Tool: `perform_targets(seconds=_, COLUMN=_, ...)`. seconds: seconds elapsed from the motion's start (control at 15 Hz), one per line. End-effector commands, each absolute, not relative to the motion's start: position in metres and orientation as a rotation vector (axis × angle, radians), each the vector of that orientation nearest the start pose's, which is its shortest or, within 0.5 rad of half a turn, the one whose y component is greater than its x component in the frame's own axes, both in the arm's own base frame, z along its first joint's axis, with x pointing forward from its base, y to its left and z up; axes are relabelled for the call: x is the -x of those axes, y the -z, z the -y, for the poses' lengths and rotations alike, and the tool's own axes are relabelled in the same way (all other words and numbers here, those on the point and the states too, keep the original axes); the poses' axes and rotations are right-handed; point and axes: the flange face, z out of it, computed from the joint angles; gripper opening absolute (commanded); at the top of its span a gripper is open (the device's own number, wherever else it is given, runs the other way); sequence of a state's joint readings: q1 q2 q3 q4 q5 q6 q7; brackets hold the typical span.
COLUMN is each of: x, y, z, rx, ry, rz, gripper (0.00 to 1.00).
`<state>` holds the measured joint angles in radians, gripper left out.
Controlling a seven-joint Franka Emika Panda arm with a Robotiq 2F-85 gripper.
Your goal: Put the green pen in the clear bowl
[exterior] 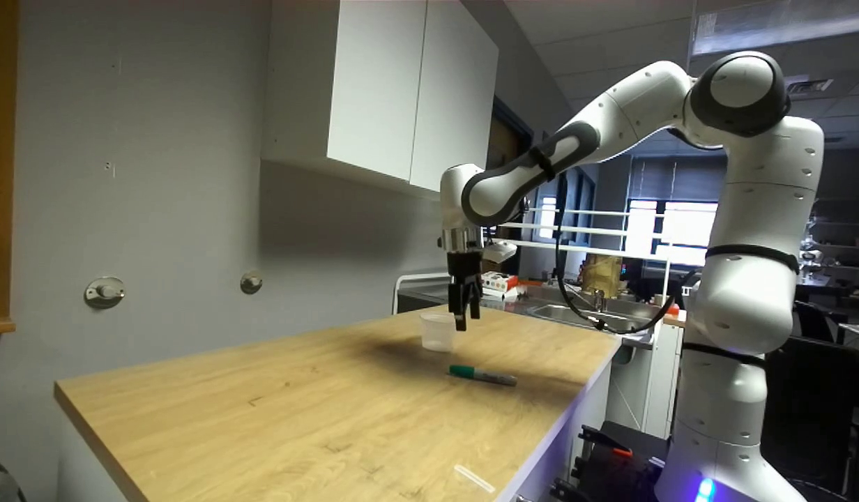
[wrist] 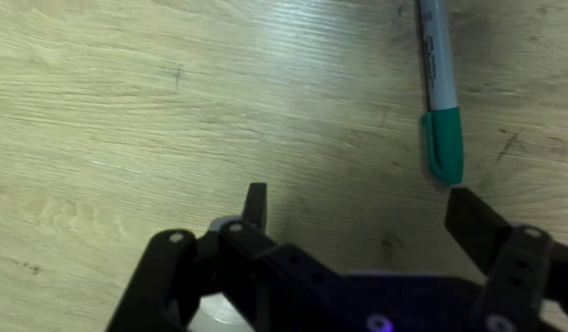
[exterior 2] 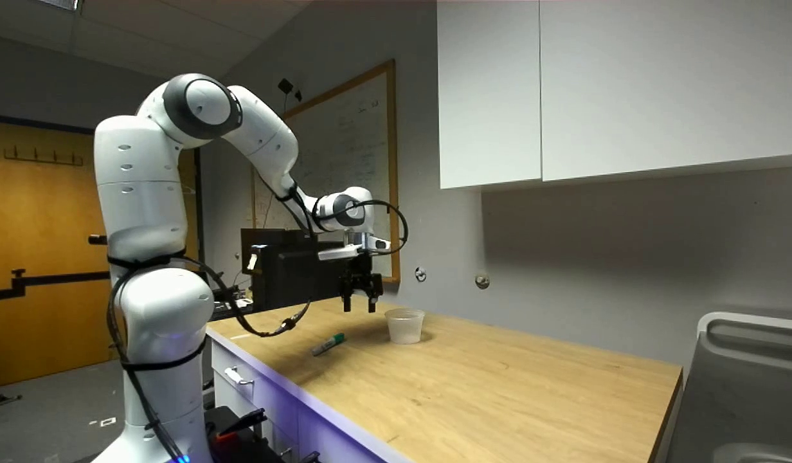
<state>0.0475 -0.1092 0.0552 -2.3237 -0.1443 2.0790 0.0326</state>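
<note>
1. OK, jaws spread wide above the table (exterior 2: 531, 392), nothing btwn them.
2. Green pen (wrist: 441, 92) lies flat on the table; in wrist view it's far & right of the jaws' middle, its cap (wrist: 447, 147) nearest them, approx. in line w/ the right jaw.
3. Its long axis runs near-to-far, across the closing direction: prob. little twist needed, mostly a shift far/right, then down.
4. Clear bowl (exterior 2: 405, 326) stands upright, mostly hidden at near left in wrist view.

The pen (wrist: 443, 92), upper right in the wrist view, is coloured grey and capped in green. The tabletop (wrist: 173, 138) is patterned in tan woodgrain.
</note>
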Motion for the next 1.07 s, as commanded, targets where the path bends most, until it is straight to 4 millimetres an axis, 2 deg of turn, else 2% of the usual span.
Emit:
perform_targets(seconds=0.0, x=-0.49, y=-0.351, z=-0.06, rx=3.226, ry=-0.242, rz=0.335, gripper=1.0)
perform_targets(seconds=0.33, x=-0.49, y=-0.317, z=-0.074, rx=3.174, ry=-0.372, rz=0.363, gripper=1.0)
perform_targets(seconds=0.47, x=-0.486, y=-0.303, z=-0.074, rx=3.154, ry=-0.428, rz=0.373, gripper=1.0)
perform_targets(seconds=0.73, x=-0.481, y=-0.29, z=-0.069, rx=3.107, ry=-0.498, rz=0.351, gripper=1.0)
perform_targets(seconds=0.8, x=-0.48, y=-0.288, z=-0.068, rx=3.102, ry=-0.506, rz=0.344, gripper=0.75)
perform_targets(seconds=0.87, x=-0.479, y=-0.286, z=-0.068, rx=3.102, ry=-0.516, rz=0.329, gripper=0.73)
perform_targets(seconds=1.0, x=-0.478, y=-0.286, z=-0.067, rx=3.106, ry=-0.527, rz=0.315, gripper=0.6)
